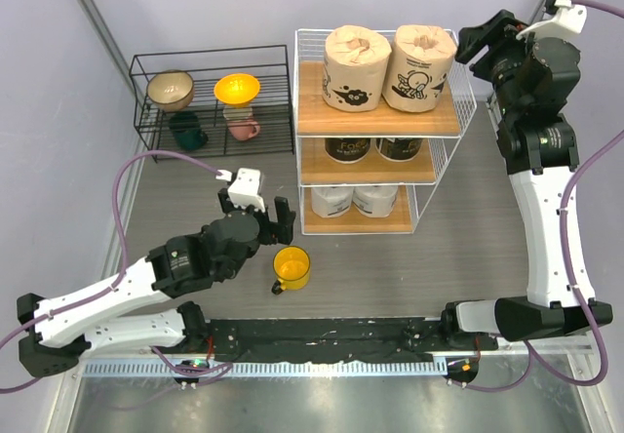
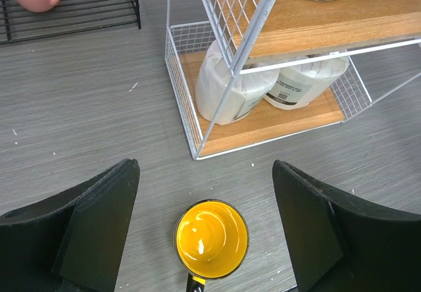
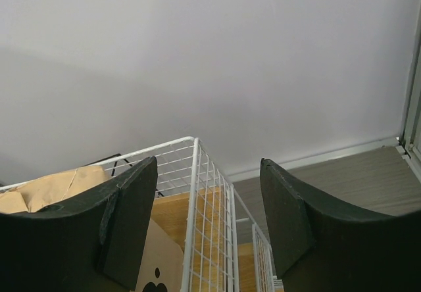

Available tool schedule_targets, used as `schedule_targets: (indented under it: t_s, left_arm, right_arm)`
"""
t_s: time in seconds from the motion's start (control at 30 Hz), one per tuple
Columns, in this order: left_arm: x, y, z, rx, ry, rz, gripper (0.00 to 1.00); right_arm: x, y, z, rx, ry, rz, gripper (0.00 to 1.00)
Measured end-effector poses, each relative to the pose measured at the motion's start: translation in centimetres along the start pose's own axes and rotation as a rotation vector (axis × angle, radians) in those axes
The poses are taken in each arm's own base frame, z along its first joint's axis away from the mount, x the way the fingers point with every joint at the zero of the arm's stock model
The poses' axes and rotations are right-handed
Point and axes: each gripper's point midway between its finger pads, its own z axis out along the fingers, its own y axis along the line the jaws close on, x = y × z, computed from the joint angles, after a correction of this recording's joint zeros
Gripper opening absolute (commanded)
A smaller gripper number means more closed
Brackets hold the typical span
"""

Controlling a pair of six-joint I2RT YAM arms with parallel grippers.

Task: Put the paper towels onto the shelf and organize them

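Note:
The white wire shelf (image 1: 466, 111) holds all the paper towels. Two tan rolls with black print (image 1: 357, 68) (image 1: 422, 66) stand on the top board. Two white rolls with dark wrap (image 1: 348, 148) sit on the middle board and two white rolls (image 1: 332, 200) on the bottom board; the latter show in the left wrist view (image 2: 231, 89). My right gripper (image 1: 475, 41) is open and empty beside the shelf's upper right edge (image 3: 195, 173); a tan roll (image 3: 49, 187) shows at its left. My left gripper (image 1: 274, 216) is open and empty above the table, left of the shelf.
A yellow mug (image 1: 291, 268) stands on the table just beyond my left gripper, and shows between its fingers in the left wrist view (image 2: 211, 239). A low black wire rack (image 1: 213, 101) at back left holds bowls and mugs. Grey walls close the back and sides.

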Motion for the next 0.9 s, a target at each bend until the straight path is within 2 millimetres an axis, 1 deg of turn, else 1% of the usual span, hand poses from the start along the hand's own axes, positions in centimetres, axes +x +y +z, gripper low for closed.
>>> schedule_targets:
  t_s: [0.13,0.43,0.63,0.7,0.77,0.9]
  left_arm:
    - [-0.1,0.1,0.0,-0.003,-0.002,-0.001,0.87]
    - [0.0,0.0,0.0,-0.004,-0.002,-0.018,0.88]
    - [0.0,0.0,0.0,-0.005,0.000,-0.018,0.87]
    - [0.1,0.0,0.1,-0.005,0.000,-0.019,0.88]
    - [0.1,0.0,0.1,-0.005,0.001,-0.019,0.87]
    - [0.1,0.0,0.1,-0.006,0.002,-0.021,0.88]
  right_arm:
    - [0.0,0.5,0.0,-0.026,0.002,0.000,0.69]
    - [0.9,1.6,-0.1,-0.097,0.037,-0.007,0.69]
    - [1.9,1.9,0.1,-0.128,0.062,-0.008,0.69]
    - [2.3,1.8,0.1,-0.129,0.070,-0.009,0.69]
    - [2.2,1.8,0.1,-0.127,0.061,-0.009,0.70]
    - [1.5,0.5,-1.3,-0.071,0.009,-0.011,0.70]
